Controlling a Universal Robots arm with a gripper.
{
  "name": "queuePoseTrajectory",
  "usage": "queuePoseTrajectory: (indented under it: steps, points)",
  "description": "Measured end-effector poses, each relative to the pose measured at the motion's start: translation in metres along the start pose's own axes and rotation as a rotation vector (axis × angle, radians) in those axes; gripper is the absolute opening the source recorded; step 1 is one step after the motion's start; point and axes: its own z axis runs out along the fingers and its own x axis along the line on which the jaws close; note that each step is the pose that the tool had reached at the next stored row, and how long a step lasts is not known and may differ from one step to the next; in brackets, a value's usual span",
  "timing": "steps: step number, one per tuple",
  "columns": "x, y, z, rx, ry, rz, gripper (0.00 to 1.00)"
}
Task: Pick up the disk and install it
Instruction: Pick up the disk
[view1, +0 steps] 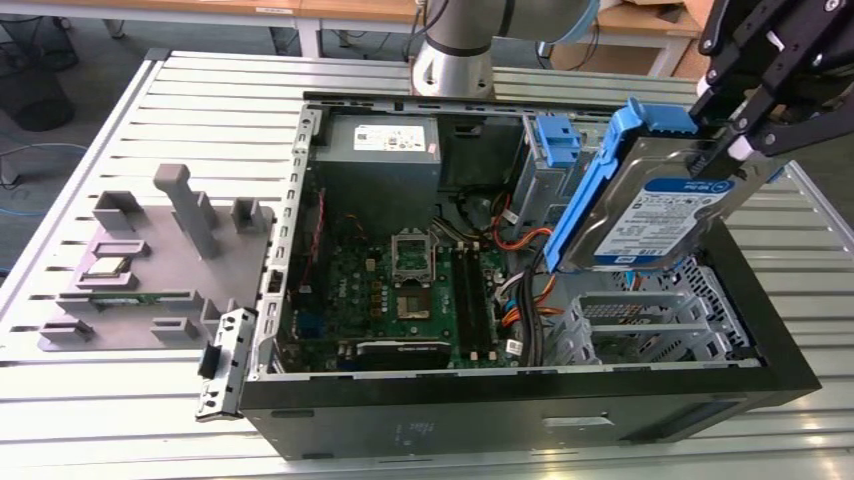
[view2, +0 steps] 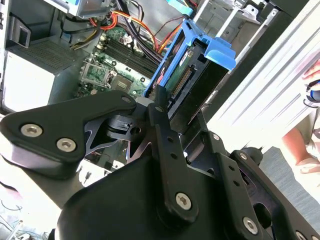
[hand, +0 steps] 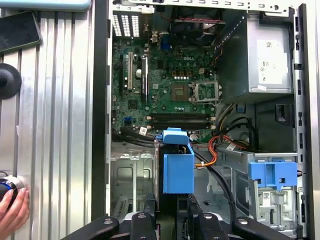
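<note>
My gripper (view1: 721, 152) is shut on the disk (view1: 650, 213), a silver drive with a white-and-blue label and blue side rails. It hangs tilted on edge above the open computer case (view1: 534, 405), over the empty metal drive cage (view1: 638, 318) at the exterior view's right. In the second wrist view the fingers (view2: 161, 107) clamp the disk (view2: 192, 62) at its connector end. In the first wrist view the disk's blue rail (hand: 178, 172) stands just beyond the gripper (hand: 172, 216), above the cage (hand: 131, 180).
Inside the case lie the green motherboard (view1: 400, 285), orange cables (view1: 514, 240), a grey power supply (view1: 380, 150) and a lone blue bracket (view1: 554, 140). A grey parts fixture (view1: 160, 260) sits on the slatted table. A person's hand (hand: 12, 210) rests at the table edge.
</note>
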Motion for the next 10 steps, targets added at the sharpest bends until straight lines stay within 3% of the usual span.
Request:
queuePoseTrajectory:
  steps: [6,10]
  points:
    - [0.0073,-0.0001,-0.0004,0.0,0.0,0.0,0.35]
    - [0.0084,-0.0001,-0.0003,0.0,-0.0001,0.0,0.35]
